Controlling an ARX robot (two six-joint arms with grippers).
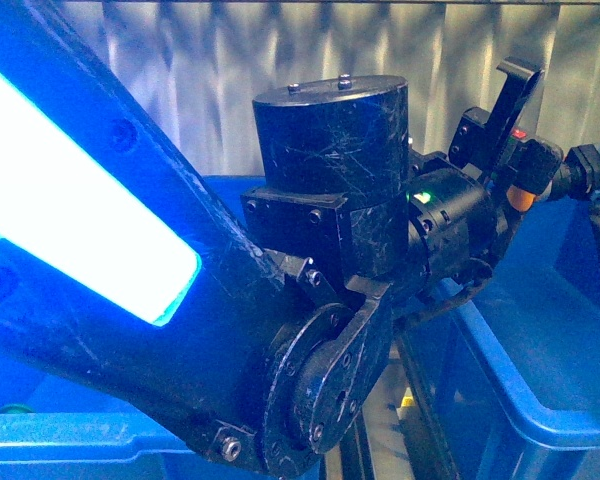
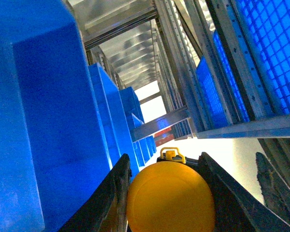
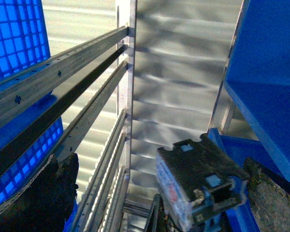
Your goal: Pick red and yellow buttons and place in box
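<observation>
The left gripper [image 2: 163,161] is shut tight on a yellow button [image 2: 171,199], up above the blue box [image 1: 555,400]. A black block [image 3: 198,176] sits between the right gripper's [image 3: 162,193] fingers. It is not clear if they hold it.

Showed a thick black arm [image 1: 180,330], scratched all over. Carried a long strip of light [image 1: 70,200], white in the middle and bright blue at the edge. Had a round black drum [image 1: 330,140] with two small silver screws on top. Had a round joint [image 1: 320,390] lower down, ringed with little screws. Glowed green at one tiny lamp [image 1: 423,193]. Ended in black fingers [image 2: 111,203] with rough, worn edges in the left wrist view.
</observation>
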